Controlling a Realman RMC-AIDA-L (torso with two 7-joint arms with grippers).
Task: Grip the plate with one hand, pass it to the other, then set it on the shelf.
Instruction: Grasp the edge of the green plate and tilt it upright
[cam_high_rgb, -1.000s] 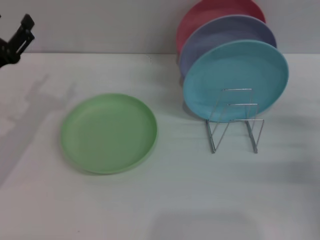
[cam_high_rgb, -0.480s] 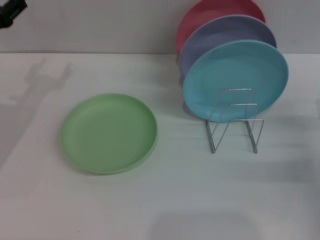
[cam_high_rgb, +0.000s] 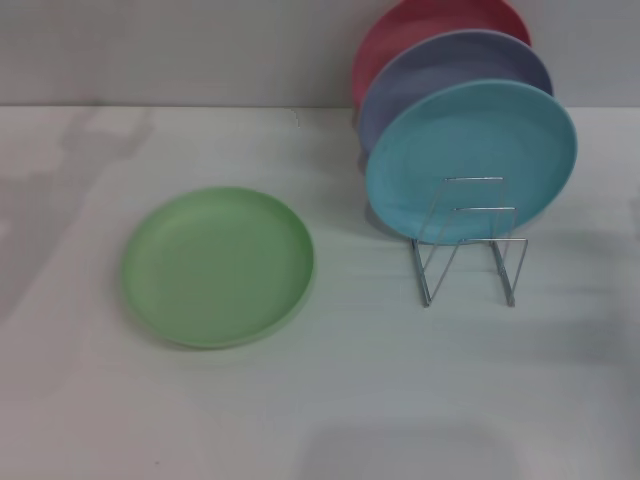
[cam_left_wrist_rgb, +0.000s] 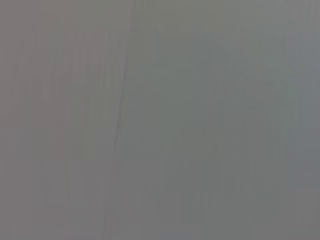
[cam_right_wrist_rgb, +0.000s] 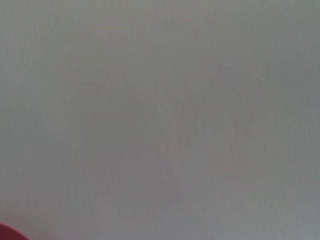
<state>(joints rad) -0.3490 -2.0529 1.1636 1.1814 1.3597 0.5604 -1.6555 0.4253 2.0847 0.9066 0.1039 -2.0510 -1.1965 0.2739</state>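
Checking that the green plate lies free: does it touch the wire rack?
Apart. The head view shows bare table between the green plate and the wire rack.

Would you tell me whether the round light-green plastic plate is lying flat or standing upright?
Flat: the light-green plastic plate lies face-up on the white table.

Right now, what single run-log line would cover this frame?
green plate: flat on table, ungripped | rack: blue plate frontmost, front slots free | left gripper: not in view | right gripper: not in view
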